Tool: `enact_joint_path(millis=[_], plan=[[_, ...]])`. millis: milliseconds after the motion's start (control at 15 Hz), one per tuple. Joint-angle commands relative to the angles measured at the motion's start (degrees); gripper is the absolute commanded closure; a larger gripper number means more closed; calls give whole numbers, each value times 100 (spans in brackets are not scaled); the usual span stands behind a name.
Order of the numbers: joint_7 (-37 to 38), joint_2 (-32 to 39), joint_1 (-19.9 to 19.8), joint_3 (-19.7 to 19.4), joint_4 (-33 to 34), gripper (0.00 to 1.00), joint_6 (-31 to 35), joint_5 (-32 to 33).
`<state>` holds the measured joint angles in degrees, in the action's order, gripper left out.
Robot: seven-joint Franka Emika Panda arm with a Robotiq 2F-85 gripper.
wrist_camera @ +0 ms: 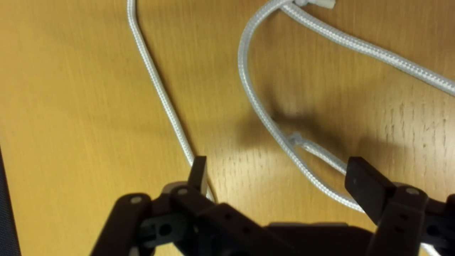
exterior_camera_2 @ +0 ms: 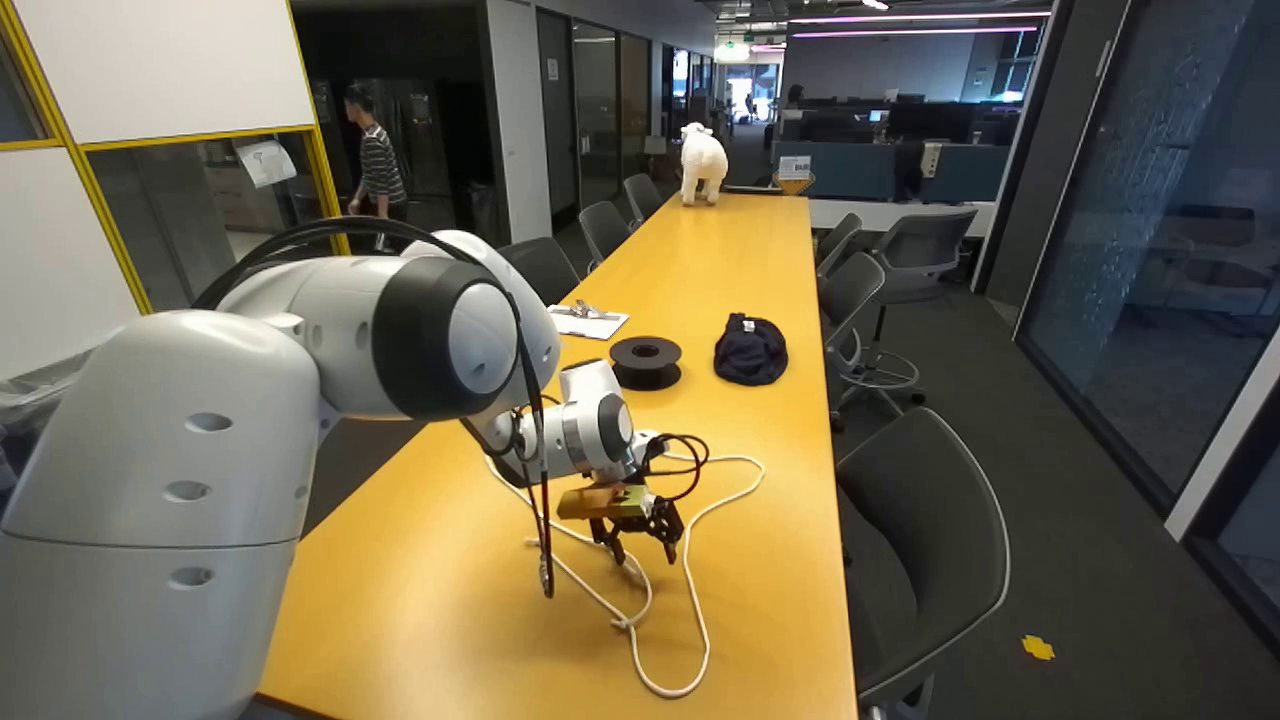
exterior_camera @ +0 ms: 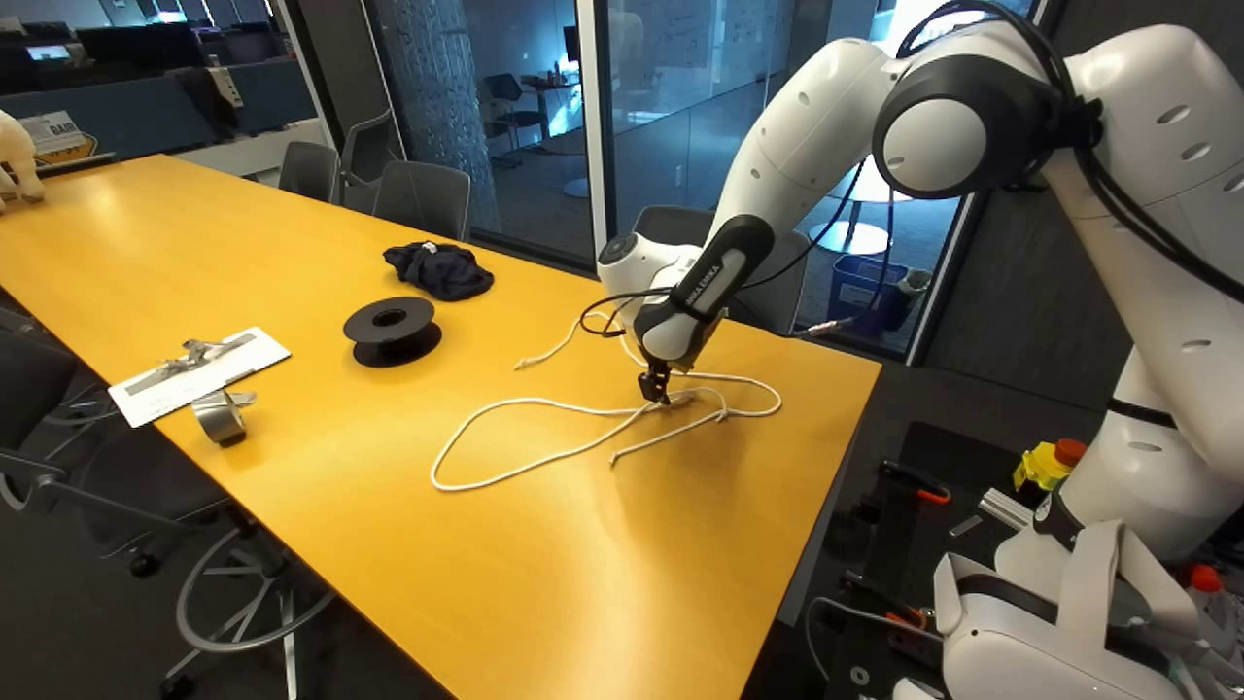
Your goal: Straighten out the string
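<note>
In an exterior view, your fingers [exterior_camera: 654, 387] point down over the string [exterior_camera: 530, 400], which lies on the counter [exterior_camera: 583, 574] in loose, crossing loops: from the fingers, a long loop swings out to 8 o'clock, a shorter one to 3 o'clock, and one tail points toward 7 o'clock. In an exterior view, you see a knot-like crossing [exterior_camera_2: 622, 622] at about 6 o'clock of the fingers, with the string bowing out to 2 o'clock; whether the crossing is truly tied, you cannot tell. In the wrist view, your fingers stand wide apart and grip nothing; one strand [wrist_camera: 155, 77] runs from 11 o'clock down behind the finger at 7, a curved strand [wrist_camera: 243, 60] sweeps under the finger at 4, and a small knobbed end [wrist_camera: 296, 139] appears to lie against that curve. Contact with the string is hard to judge. The step in hand looks like lining up a pick, the straightening itself far from done. Your next move probably calls for centring a single strand, ideally that end, lowering to the counter and closing, then drawing it slowly outward; close from here and you may sweep two strands together or tighten the crossing.
</note>
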<state>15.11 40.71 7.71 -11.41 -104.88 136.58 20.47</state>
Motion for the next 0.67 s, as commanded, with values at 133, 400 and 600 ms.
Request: enact_joint_path(millis=[133, 400, 600], plan=[[-263, -125, -27, 240, 84, 0, -519, -65], [-303, -78, -62, 326, 123, 0, -583, -70], [-145, 38, -49, 244, 181, 0, -487, -11]])
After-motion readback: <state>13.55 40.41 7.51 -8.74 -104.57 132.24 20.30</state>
